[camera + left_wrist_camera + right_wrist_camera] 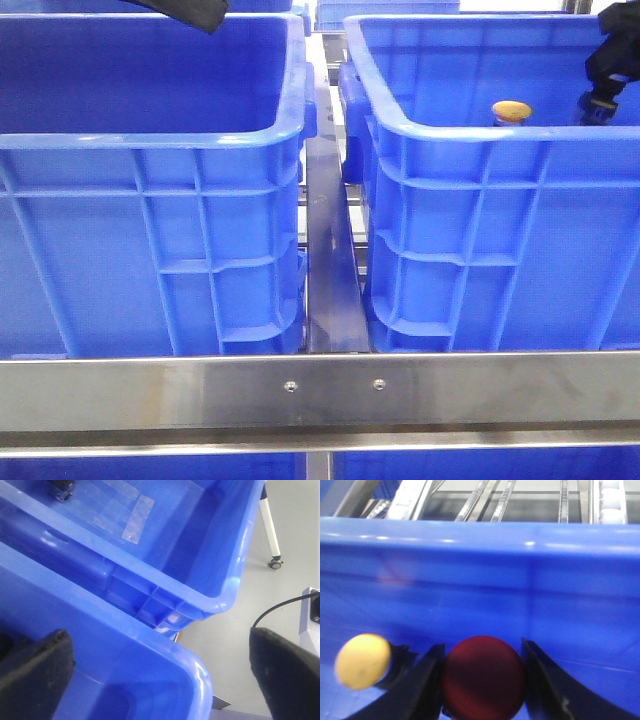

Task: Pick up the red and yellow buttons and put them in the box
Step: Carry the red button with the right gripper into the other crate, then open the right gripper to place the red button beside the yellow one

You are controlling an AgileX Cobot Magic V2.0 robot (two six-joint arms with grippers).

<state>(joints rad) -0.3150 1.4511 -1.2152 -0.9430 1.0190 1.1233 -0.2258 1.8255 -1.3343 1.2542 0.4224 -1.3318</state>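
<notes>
Two blue crates sat side by side behind a steel rail (320,385), a narrow metal strip (328,260) running between them. The left crate (150,140) showed nothing inside from the front. The right crate (480,140) held the yellow button (511,111), whose orange-yellow cap peeked just above the near rim, toward the right half of that crate.

The right hand (481,672) was down inside the right crate, at its far right in the front view, where only part of the black arm (610,60) showed above the rim. In the right wrist view its two dark fingers (422,685) stood on either side of the red button (484,676), close against the round dark-red cap; whether they were pressing it or only flanking it could not be told, as the picture was blurred. The yellow button lay just beside the red one, outside the fingers, near the crate's inner wall (480,595).

The left hand (160,675) hovered over the rims of the two crates, its fingers (35,670) spread wide apart with nothing between them. Below it lay a crate rim and, beyond, the inside of the other crate with strips of clear tape (137,517) on its floor. Grey floor (270,595) and a caster leg (272,535) showed past the crate corner.
</notes>
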